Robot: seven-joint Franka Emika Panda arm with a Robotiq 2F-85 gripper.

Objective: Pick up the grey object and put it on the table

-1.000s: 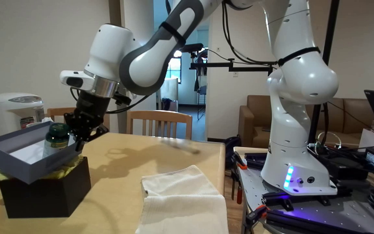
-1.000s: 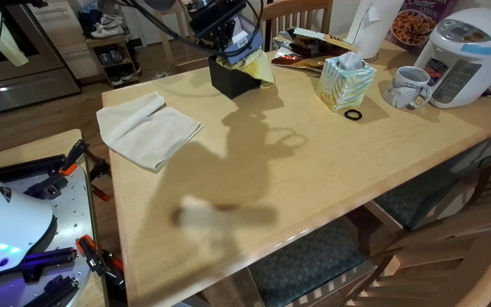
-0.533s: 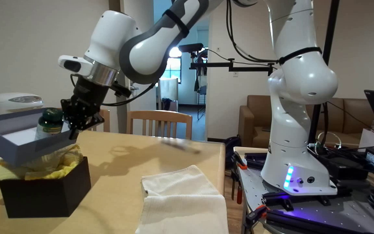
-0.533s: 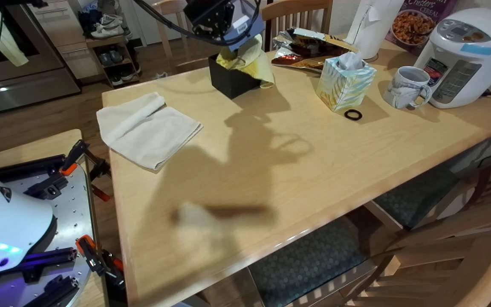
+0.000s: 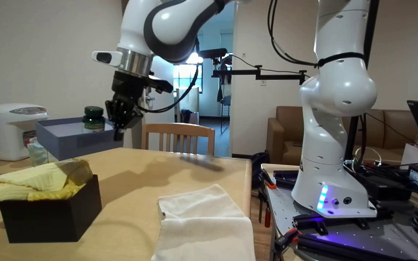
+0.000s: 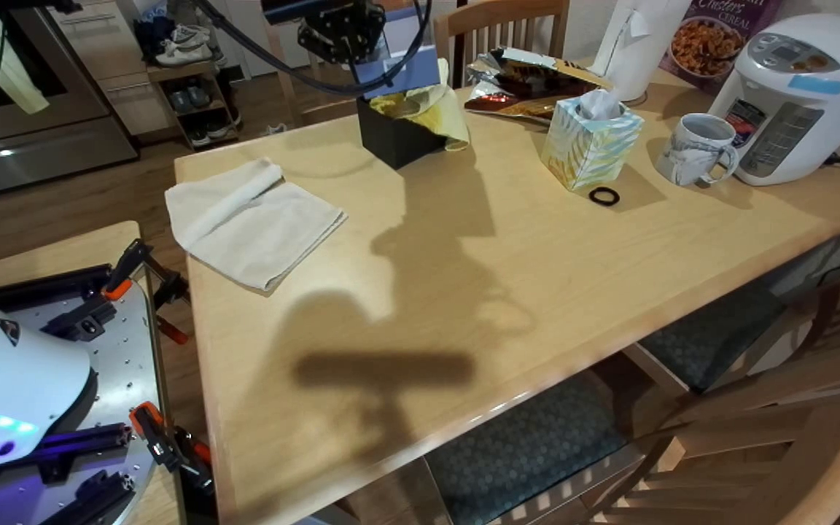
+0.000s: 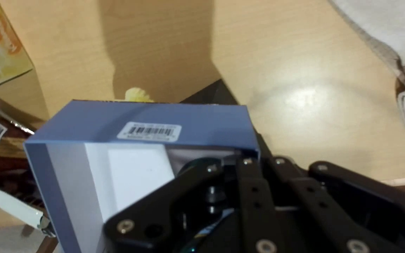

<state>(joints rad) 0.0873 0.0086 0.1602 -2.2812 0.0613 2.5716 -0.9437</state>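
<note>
1. Nearest, in an exterior view: folded white cloth [image 5: 203, 232] on the table [image 5: 129, 214]; to its left, black box [image 5: 38, 221], filled with bunched yellow cloth [image 5: 42, 177];
2. Behind the box: grey tray [image 5: 82, 145], held up off the table; inside it, 1 green bottle [image 5: 94, 120], upright;
3. At the tray's wall, near 1 corner, per wrist view: gripper [image 7: 263, 161], pinching that wall;
4. Farther back: white dispenser [image 5: 11, 134] at left; wooden chair [image 5: 178, 127] beyond the table's far edge; brown sofa [image 5: 281, 127] behind the arm's base [image 5: 334, 188].
</note>
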